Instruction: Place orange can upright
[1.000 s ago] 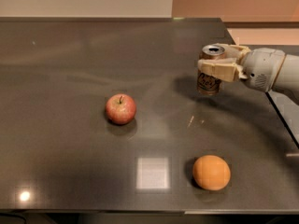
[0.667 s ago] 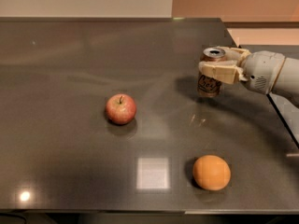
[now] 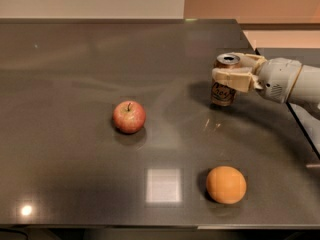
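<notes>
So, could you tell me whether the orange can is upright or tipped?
Upright: the orange can has its silver top facing up, base toward the table; the claw, at right, clasps its upper half.

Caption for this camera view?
Gripper at right holds brownish-orange metal can upright; red apple and round orange fruit lie on dark table.

No legible text in view. The orange can (image 3: 223, 94) had dark printed markings on its brownish side facing the camera. They may have been lettering or a logo, but no letter or number could be made out. The can stood upright on the tabletop (image 3: 75, 84), right side. The tool (image 3: 229, 71) was at that can, fingers clamped across its upper half, partly covering the print.
</notes>
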You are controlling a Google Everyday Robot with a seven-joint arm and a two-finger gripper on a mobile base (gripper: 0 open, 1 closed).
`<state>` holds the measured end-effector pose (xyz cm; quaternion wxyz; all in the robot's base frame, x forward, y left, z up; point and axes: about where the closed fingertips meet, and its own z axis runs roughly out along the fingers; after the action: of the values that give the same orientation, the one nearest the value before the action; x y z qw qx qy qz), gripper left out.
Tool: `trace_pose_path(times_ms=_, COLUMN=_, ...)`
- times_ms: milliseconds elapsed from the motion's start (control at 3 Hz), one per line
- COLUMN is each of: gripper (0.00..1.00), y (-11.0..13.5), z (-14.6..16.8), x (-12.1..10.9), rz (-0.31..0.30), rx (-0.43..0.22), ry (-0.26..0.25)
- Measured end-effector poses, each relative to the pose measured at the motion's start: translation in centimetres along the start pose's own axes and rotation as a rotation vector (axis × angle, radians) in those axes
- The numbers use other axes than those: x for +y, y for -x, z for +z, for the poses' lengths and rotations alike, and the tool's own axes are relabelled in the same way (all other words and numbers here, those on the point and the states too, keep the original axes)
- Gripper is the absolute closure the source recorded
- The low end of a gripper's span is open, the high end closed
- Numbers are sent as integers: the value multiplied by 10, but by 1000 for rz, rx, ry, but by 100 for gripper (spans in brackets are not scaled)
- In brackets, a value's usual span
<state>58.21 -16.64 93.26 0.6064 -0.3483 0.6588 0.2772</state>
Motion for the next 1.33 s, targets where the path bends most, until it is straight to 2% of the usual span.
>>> trace_pose_path(times_ms=333, gripper=59, y=-7, z=1, x=-3, rz=1, rx=-5, ry=2)
trace_pose_path(times_ms=1000, gripper=12, y=-12, z=-2, x=-5, rz=-33, rx=-38, ry=9)
trace_pose_path(times_ms=1333, gripper=0, y=-11, z=0, x=-4, rz=-34, rx=-38, ry=13)
